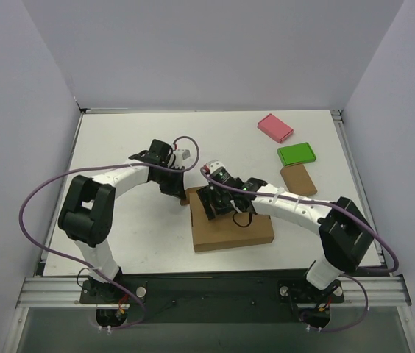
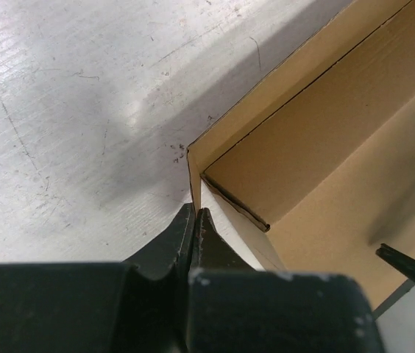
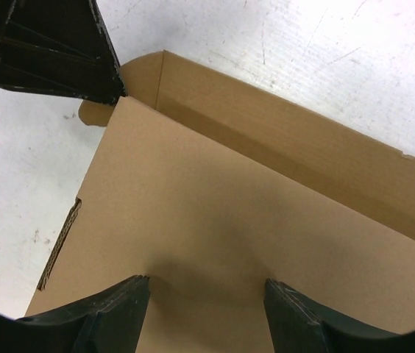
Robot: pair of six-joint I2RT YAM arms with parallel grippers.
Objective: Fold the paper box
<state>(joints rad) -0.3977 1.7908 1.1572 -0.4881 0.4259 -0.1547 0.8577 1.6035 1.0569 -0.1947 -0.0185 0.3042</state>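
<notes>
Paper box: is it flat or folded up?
Partly folded: the paper box has walls standing up, and its inside is covered.

I have the paper box (image 1: 229, 224) lying on the bench (image 1: 119, 147), centre, towards the near edge. My left end effector (image 1: 178, 189) is at its far-left corner, and the right end effector (image 1: 216, 206) is over its far-left part. To the far right is a row: far block (image 1: 275, 127), middle block (image 1: 296, 154), near block (image 1: 298, 179).
</notes>
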